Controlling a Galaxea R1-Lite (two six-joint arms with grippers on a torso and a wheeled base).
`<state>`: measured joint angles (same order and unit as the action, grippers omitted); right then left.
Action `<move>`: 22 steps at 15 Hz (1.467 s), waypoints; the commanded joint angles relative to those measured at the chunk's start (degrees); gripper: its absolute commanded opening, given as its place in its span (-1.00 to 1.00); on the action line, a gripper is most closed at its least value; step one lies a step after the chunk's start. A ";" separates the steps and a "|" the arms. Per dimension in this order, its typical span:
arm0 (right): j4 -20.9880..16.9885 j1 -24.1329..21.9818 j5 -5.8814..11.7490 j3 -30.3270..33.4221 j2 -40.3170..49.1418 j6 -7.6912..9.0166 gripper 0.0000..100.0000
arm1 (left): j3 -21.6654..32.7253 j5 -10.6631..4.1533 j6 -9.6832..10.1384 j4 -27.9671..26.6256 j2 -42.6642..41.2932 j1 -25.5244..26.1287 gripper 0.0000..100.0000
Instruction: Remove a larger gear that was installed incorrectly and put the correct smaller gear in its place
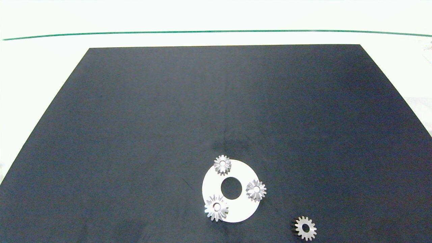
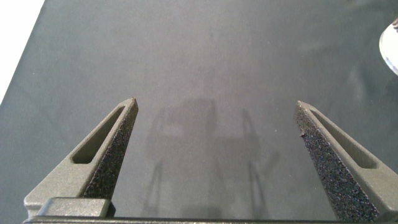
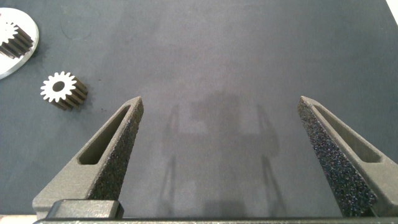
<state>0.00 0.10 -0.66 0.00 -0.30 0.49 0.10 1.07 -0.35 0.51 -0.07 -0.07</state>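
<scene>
Waiting apart, the left tool (image 2: 216,118) and right tool (image 3: 219,115) are hanging open; the larger gear (image 1: 216,208) is sitting on the white disc (image 1: 241,211), its sharp teeth risking slipping any grip.

Dark mat (image 1: 168,128) spread over a white table (image 1: 40,77), faintly creased near its middle. Thin green line (image 1: 216,32) running across the far side of the white top. Bright, even light, perhaps from overhead. No walls or windows in view.
</scene>
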 commanded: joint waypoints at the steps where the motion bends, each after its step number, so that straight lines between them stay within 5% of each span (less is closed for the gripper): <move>1: 0.00 -0.01 -0.04 0.00 -0.05 0.04 1.00 | -0.01 0.07 0.00 0.02 0.07 -0.01 1.00; 5: -1.14 -0.01 0.57 0.53 -0.05 0.13 1.00 | 0.25 -0.72 -0.09 -0.25 0.07 -0.10 1.00; 7: -7.12 -0.01 0.66 5.19 -0.31 0.13 1.00 | 2.89 -1.60 -0.17 -1.30 1.30 -0.01 1.00; 9: -16.17 0.17 0.13 11.34 -0.49 0.13 1.00 | 12.82 -1.51 -0.17 -13.34 2.97 -0.10 1.00; 11: -18.37 0.43 0.04 13.80 -1.10 0.48 1.00 | 21.00 -1.25 -0.61 -24.15 6.14 -0.01 1.00; 16: -18.11 0.52 -1.28 19.86 -12.53 4.52 1.00 | 30.31 -1.51 -5.54 -26.18 21.78 -0.81 1.00; 18: -18.11 0.43 -3.82 24.17 -20.88 4.52 1.00 | 35.15 -1.51 -8.26 -26.18 31.01 -0.72 1.00; 21: -18.11 0.61 -4.26 30.76 -29.31 4.52 1.00 | 43.58 -1.51 -14.85 -26.26 43.23 2.45 1.00; 22: -18.11 0.52 -4.26 32.08 -30.46 4.43 1.00 | 44.29 -1.51 -15.47 -26.18 45.69 7.02 1.00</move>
<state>-17.94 0.63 -4.71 28.72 -24.31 4.90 39.80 -0.41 -12.95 -25.44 35.26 1.48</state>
